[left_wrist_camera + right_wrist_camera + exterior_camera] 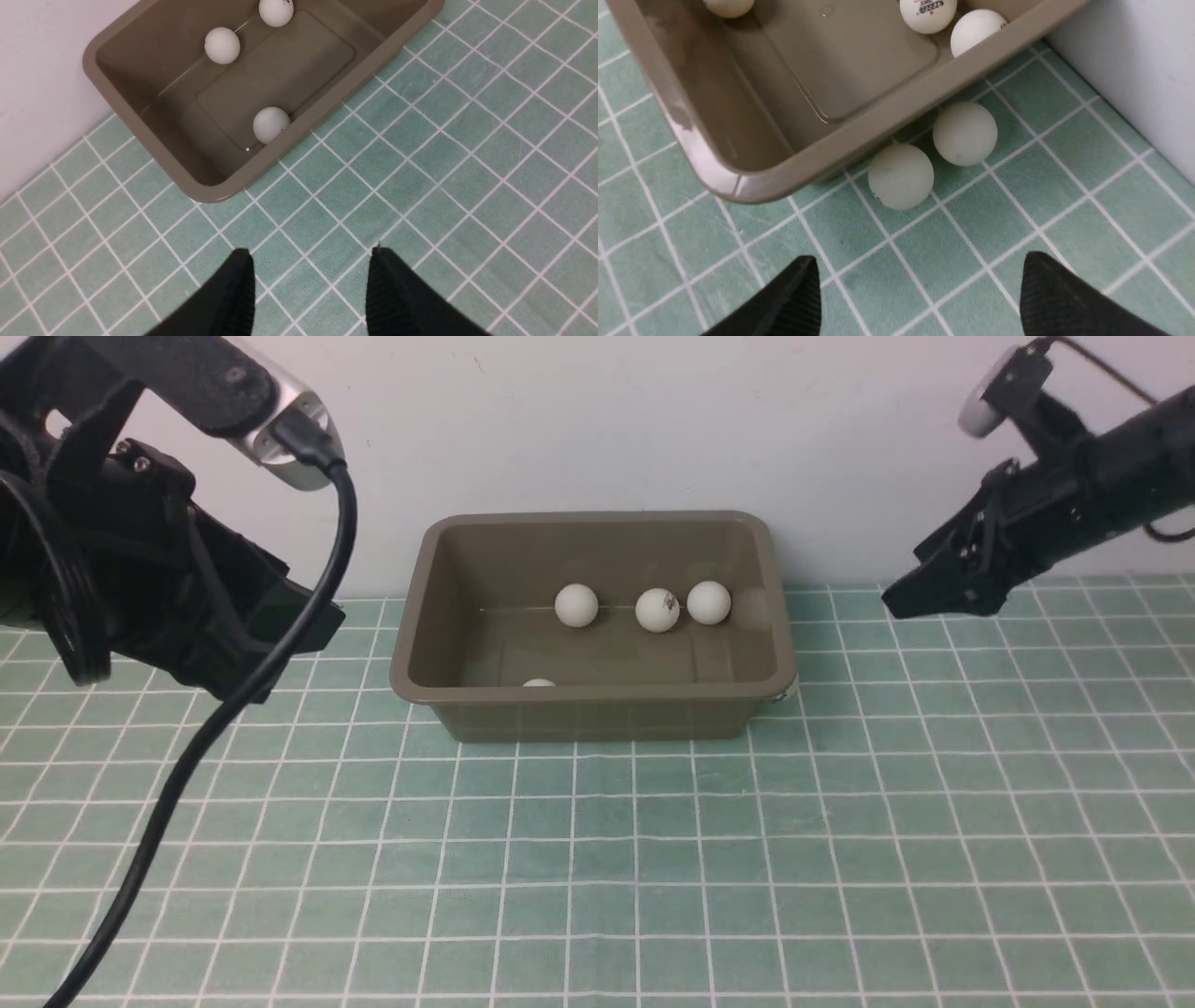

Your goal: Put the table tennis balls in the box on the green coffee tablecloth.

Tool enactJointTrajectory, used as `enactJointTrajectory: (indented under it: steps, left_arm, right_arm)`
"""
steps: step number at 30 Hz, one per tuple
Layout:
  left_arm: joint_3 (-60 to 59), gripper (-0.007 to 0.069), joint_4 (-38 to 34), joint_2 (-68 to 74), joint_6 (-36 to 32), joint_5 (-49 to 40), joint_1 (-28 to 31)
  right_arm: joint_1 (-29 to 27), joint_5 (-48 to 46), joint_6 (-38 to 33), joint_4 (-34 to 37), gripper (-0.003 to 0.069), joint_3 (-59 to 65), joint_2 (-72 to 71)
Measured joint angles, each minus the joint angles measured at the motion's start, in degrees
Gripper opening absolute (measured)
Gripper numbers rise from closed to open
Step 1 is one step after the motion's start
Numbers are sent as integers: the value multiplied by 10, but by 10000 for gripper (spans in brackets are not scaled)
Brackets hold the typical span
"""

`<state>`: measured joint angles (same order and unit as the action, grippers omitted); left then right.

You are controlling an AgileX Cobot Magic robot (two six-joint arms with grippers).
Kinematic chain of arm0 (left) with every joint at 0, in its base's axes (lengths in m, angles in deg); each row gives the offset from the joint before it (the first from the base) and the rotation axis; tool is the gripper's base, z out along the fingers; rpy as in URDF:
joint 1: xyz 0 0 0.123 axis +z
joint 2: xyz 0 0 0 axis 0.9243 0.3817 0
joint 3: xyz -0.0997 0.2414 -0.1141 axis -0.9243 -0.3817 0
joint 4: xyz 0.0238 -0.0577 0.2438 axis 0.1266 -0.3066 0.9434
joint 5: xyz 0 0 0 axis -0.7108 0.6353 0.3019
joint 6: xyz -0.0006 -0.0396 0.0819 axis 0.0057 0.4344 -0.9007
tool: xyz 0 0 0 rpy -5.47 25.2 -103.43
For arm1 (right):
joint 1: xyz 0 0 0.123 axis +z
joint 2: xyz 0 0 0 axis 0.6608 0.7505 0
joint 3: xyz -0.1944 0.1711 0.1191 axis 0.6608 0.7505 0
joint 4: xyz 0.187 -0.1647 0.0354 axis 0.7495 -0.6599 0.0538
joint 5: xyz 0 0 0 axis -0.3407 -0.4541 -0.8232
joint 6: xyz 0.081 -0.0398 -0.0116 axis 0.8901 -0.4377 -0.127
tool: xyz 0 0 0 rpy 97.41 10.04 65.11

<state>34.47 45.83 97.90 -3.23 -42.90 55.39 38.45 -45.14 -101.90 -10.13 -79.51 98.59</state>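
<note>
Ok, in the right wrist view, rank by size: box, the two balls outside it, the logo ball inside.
1. Box.
2. Corner-side outside ball and wall-side outside ball: alike, unranked.
3. Logo ball, slightly smaller, cropped by frame edge.

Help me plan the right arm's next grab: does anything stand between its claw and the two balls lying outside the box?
Nothing visible does: only bare tablecloth lies between the open right claw and the two balls. They lie close against the box, whose wall and rim stand between them and its inside.
</note>
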Motion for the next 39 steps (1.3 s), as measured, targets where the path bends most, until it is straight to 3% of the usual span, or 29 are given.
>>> enactJointTrajectory:
  steps: [9,18,39]
  left_arm:
    - [0,300,0,0,0,-1,0]
    - [0,300,0,0,0,-1,0]
    - [0,300,0,0,0,-8,0]
  right_arm:
    - [0,13,-114,125,514,0,86]
    - [0,28,-232,176,514,0,143]
    - [61,106,-250,179,514,0,153]
